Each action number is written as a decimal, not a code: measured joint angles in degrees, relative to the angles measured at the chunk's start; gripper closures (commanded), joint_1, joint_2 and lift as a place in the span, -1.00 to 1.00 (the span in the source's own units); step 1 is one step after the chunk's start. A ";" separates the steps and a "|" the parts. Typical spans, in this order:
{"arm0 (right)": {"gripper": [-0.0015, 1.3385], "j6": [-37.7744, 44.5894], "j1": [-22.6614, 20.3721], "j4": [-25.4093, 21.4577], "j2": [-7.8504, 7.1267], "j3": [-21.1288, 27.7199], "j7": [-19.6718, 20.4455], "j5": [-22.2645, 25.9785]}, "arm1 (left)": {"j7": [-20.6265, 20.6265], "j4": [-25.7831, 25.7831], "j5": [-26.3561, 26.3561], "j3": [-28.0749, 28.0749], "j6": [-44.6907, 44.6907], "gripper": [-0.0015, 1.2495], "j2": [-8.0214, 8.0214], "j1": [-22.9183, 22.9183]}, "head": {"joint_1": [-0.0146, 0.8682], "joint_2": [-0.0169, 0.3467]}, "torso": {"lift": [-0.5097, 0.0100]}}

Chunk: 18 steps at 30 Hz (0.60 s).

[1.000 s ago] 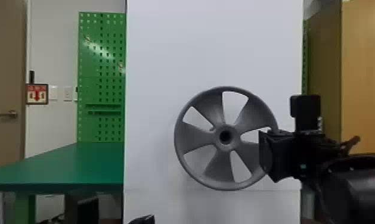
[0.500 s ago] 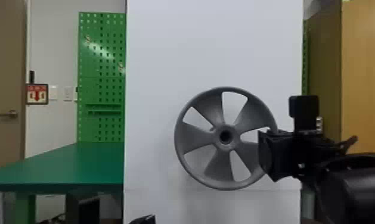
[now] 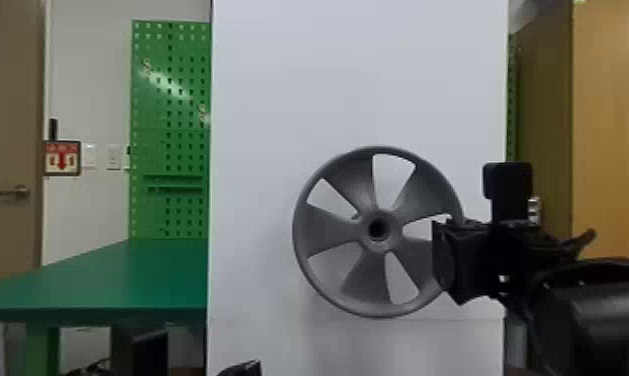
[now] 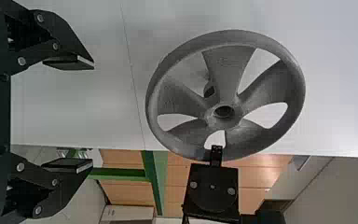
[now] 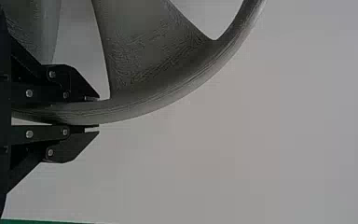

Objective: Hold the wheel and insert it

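Observation:
The grey five-spoked wheel (image 3: pixel 328 230) is held upright in front of the white panel, its hub hole facing the head camera. On its right rim, my right gripper (image 3: pixel 443 257) is closed. The right wrist view has this gripper (image 5: pixel 98 113) with one finger on each side of the rim of the wheel (image 5: pixel 140 56). My left gripper (image 3: pixel 240 369) is at the bottom edge, low and left of the wheel. In the left wrist view, my left gripper (image 4: pixel 93 114) stands open and apart from the wheel (image 4: pixel 228 65). A small stub (image 4: pixel 209 90) shows between two spokes, behind the wheel.
The tall white panel (image 3: pixel 358 75) stands behind the wheel. To its left are a green table (image 3: pixel 113 275) and a green pegboard (image 3: pixel 170 110). A wooden cabinet (image 3: pixel 613 125) is at the far right, behind the right arm.

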State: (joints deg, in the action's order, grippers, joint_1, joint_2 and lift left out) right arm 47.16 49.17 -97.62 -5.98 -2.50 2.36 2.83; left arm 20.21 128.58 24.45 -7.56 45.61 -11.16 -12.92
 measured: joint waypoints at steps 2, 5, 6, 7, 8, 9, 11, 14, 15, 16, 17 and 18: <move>0.63 -0.04 0.16 0.15 0.00 -0.07 -0.08 -0.03 | 0.00 -0.03 0.04 -0.01 0.00 -0.19 0.00 0.00 | -0.97 -0.86 | -0.94; 0.63 -0.12 0.37 0.34 -0.05 -0.19 -0.18 -0.08 | 0.00 -0.07 0.07 -0.06 0.00 -0.19 0.00 -0.05 | -0.97 -0.86 | -0.94; 0.63 -0.16 0.43 0.40 -0.06 -0.20 -0.20 -0.09 | 0.00 -0.08 0.07 -0.07 0.00 -0.19 0.00 -0.06 | -0.97 -0.86 | -0.94; 0.63 -0.25 0.48 0.50 -0.07 -0.21 -0.23 -0.10 | 0.00 -0.08 0.07 -0.08 0.00 -0.19 0.00 -0.08 | -0.97 -0.86 | -0.94; 0.63 -0.34 0.52 0.60 -0.07 -0.22 -0.24 -0.10 | 0.00 -0.08 0.07 -0.09 0.00 -0.19 0.00 -0.09 | -0.97 -0.86 | -0.94; 0.63 -0.47 0.55 0.72 -0.07 -0.22 -0.24 -0.10 | 0.00 -0.08 0.07 -0.09 0.00 -0.19 0.00 -0.09 | -0.97 -0.86 | -0.94; 0.63 -0.79 0.64 1.08 -0.04 -0.23 -0.25 -0.10 | 0.00 -0.10 0.10 -0.09 0.00 -0.19 0.00 -0.09 | -0.97 -0.86 | -0.94; 0.63 -1.18 0.72 1.62 0.00 -0.20 -0.25 -0.10 | 0.00 -0.15 0.15 -0.09 0.00 -0.19 0.00 -0.09 | -0.97 -0.86 | -0.94; 0.63 -1.39 0.76 1.87 0.01 -0.16 -0.25 -0.10 | 0.00 -0.16 0.15 -0.09 0.00 -0.19 0.00 -0.09 | -0.97 -0.86 | -0.94; 0.63 -1.57 0.79 2.11 0.02 -0.14 -0.25 -0.11 | 0.00 -0.16 0.16 -0.09 0.00 -0.19 0.00 -0.09 | -0.97 -0.86 | -0.94; 0.63 -1.76 0.84 2.36 0.04 -0.12 -0.25 -0.11 | 0.00 -0.17 0.16 -0.09 0.00 -0.19 0.00 -0.09 | -0.97 -0.86 | -0.94; 0.63 -1.94 0.89 2.62 0.06 -0.09 -0.27 -0.11 | 0.00 -0.17 0.16 -0.09 0.00 -0.19 0.00 -0.09 | -0.97 -0.86 | -0.94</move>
State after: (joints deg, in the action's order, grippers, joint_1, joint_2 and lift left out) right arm 45.22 50.07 -95.00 -5.93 -2.59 2.08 2.72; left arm 20.21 128.41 24.61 -7.65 45.62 -11.16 -13.01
